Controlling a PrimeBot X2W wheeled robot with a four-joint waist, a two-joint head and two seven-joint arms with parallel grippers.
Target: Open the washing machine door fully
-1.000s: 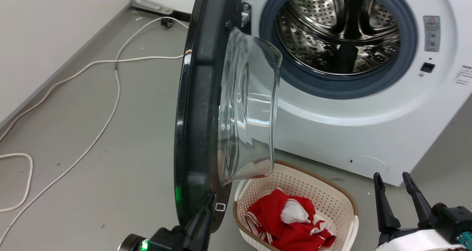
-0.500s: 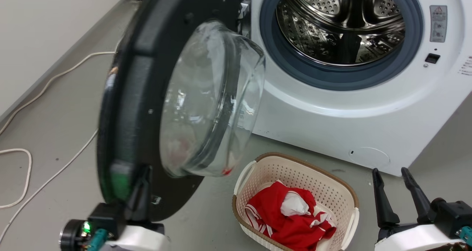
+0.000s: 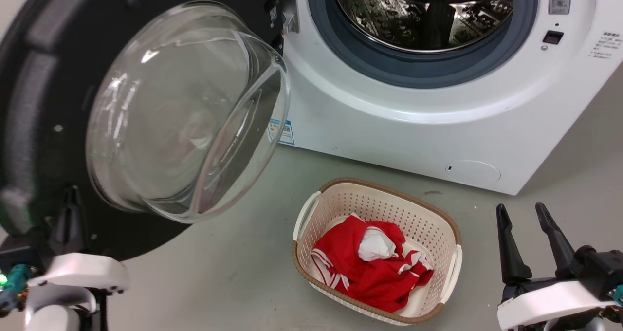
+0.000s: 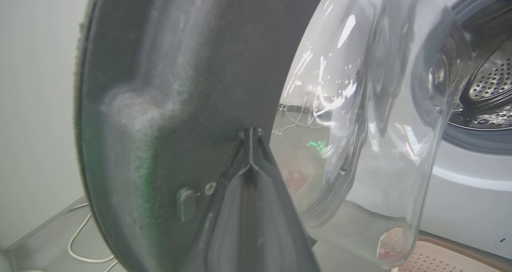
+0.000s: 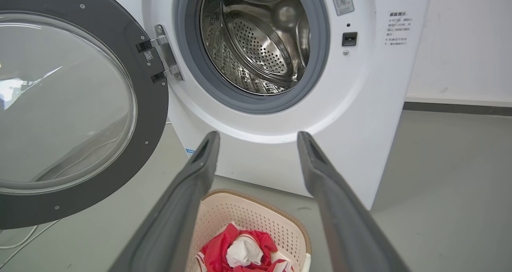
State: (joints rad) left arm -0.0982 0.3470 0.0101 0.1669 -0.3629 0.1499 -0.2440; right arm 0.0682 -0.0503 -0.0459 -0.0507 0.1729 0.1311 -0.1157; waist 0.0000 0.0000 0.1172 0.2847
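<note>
Hanging wide open left of the washing machine (image 3: 389,126), the washing machine door (image 3: 29,102) is touched by the left gripper (image 4: 250,133), fingers closed, empty; the right gripper (image 3: 520,208), before the machine, is spread, empty.

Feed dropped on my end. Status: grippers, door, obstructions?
Left gripper shut, tips against inner face of washing machine door. Right gripper open, idle. Door wide open, drum exposed. Laundry basket sits apart from door.

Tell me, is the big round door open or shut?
Open. The washing machine door hangs swung out sideways, leaving the steel drum uncovered.
</note>
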